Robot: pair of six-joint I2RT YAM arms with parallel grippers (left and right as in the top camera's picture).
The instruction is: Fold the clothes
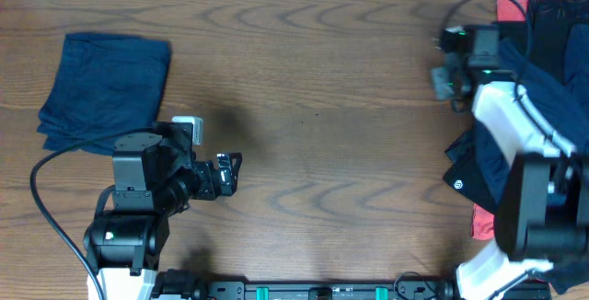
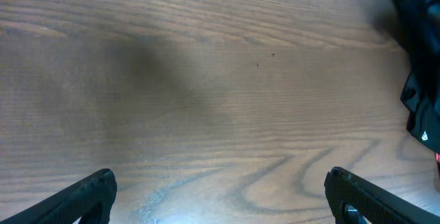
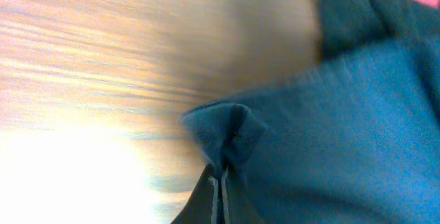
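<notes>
Navy cloth [image 3: 330, 135]: the hem is bunched into a small peak and nipped between the clenched tips of the right gripper [image 3: 223, 183]. The rest of it trails back into the pile [image 1: 552, 88] at the right edge of the table [image 1: 322, 107].

Pile: mixed and unfolded. A black piece [image 1: 465, 180] with a small logo lies at its near-left side, and a red piece [image 1: 515, 5] shows at the far end.

Left gripper [image 2: 220, 196]: released and holding nothing, with its fingers spread over bare wood, well apart from the pile.

Folded piece [image 1: 106, 93]: navy, set at the far left, just beside the left arm.

Risks, as judged:
- The pinch is thin and sits right at the hem, so a pull may slip it free.
- The pile is tangled, so the black piece may drag out with the navy cloth.
- The bunched grip may hold only one layer, leaving the cloth twisted when laid out.
- The left gripper is too far off to help spread it.
- A swing of the left arm could scuff the folded piece.
</notes>
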